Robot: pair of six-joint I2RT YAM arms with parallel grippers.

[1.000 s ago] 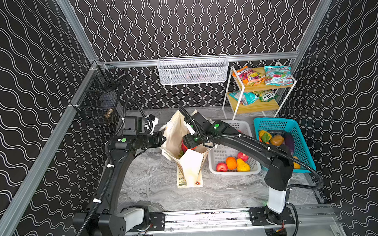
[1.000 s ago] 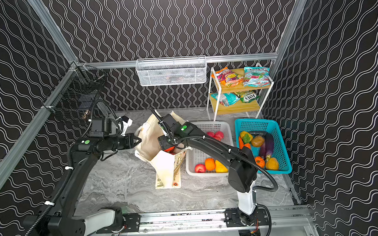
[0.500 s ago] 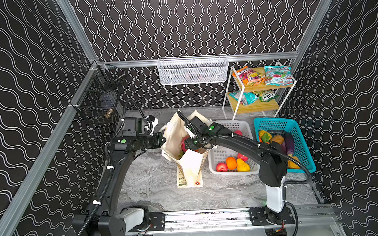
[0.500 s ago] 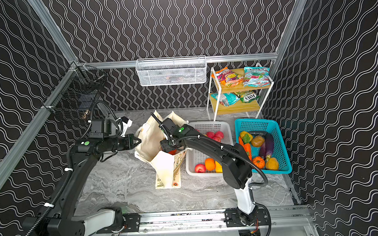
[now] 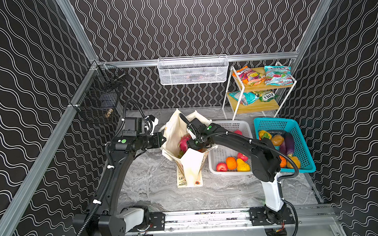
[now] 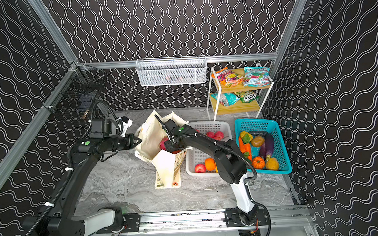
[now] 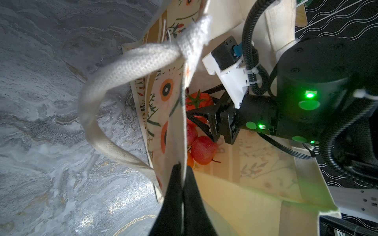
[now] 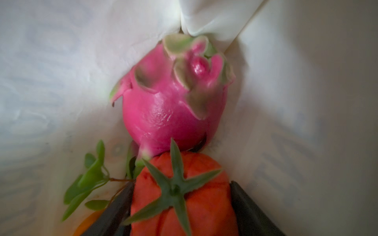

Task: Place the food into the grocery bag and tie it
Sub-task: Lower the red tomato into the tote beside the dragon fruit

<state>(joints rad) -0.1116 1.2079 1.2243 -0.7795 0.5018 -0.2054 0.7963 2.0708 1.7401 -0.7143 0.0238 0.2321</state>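
- l. gripper [image 5: 163,141] [image 7: 181,168]: clenched on the rim of the grocery bag [image 5: 190,165], fabric edge pinched between both fingers. it pulls that wall outward, so the mouth is spread open.
- strap handle [image 7: 131,61] hangs in a loop outside the bag, beside my l. gripper, not gripped.
- r. gripper [image 5: 195,144] [image 7: 197,114]: reached down through the bag mouth, grasping the tomato [image 8: 184,200]. fingers [image 8: 116,210] press on both sides of it, green calyx facing the wrist cam.
- tomato pos.: inside the bag, low, touching the dragon fruit [image 8: 173,106].
- dragon fruit pos.: inside the bag, lodged in a corner fold of the lining; also visible in both top views [image 6: 164,144].
- other contents in the bag, left wrist view: two red fruit [image 7: 202,149] and an orange [image 7: 190,161], below my r. fingers. leafy sprig [image 8: 90,179] lies beside the tomato.
- bag pos.: on the table [image 5: 153,173], just left of the white basket [image 5: 228,122]; teal basket [image 5: 305,152] further right.
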